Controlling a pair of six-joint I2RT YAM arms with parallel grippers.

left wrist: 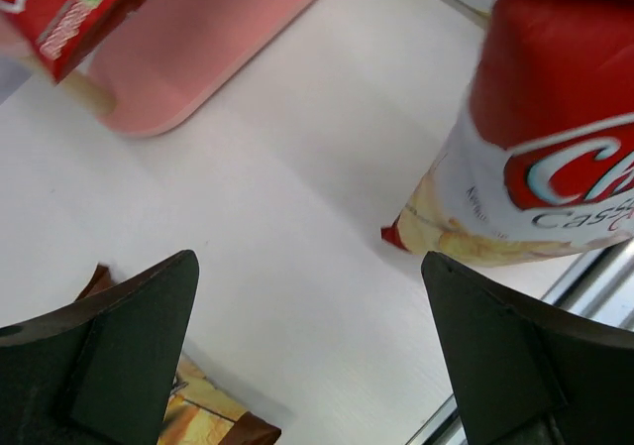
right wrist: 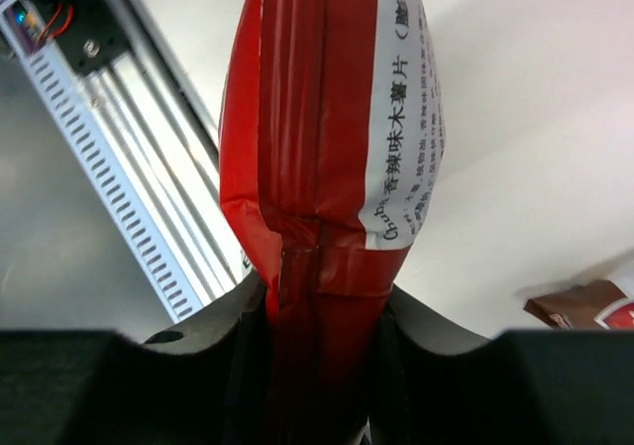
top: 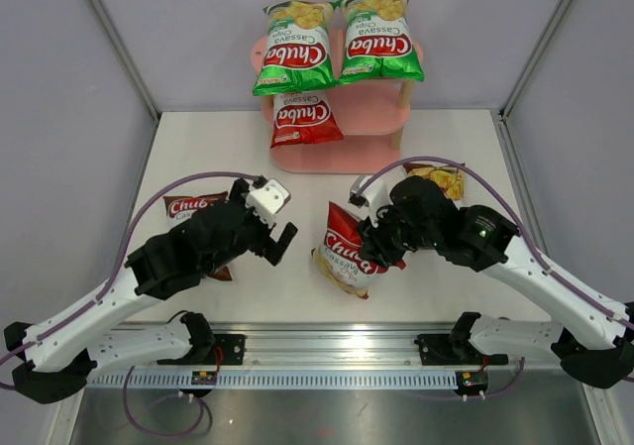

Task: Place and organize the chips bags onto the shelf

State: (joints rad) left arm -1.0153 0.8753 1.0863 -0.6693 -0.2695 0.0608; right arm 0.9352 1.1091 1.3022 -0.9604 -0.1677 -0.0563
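White links [top: 89, 316], black joints [top: 178, 257], purple cables [top: 149, 212]; left end effector [left wrist: 307, 267], right end effector [right wrist: 319, 316] black.

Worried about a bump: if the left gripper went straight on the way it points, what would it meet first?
Probably the bare white tabletop, between the pink shelf's bottom board and the glossy red chips bag the right gripper holds; depth is unclear.

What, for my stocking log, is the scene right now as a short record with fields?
top of shelf: two green bags
lower tier: one red bag
right hand: shut on second red bag
left hand: open, empty
table: brown bag under left arm; another brown bag beside right arm
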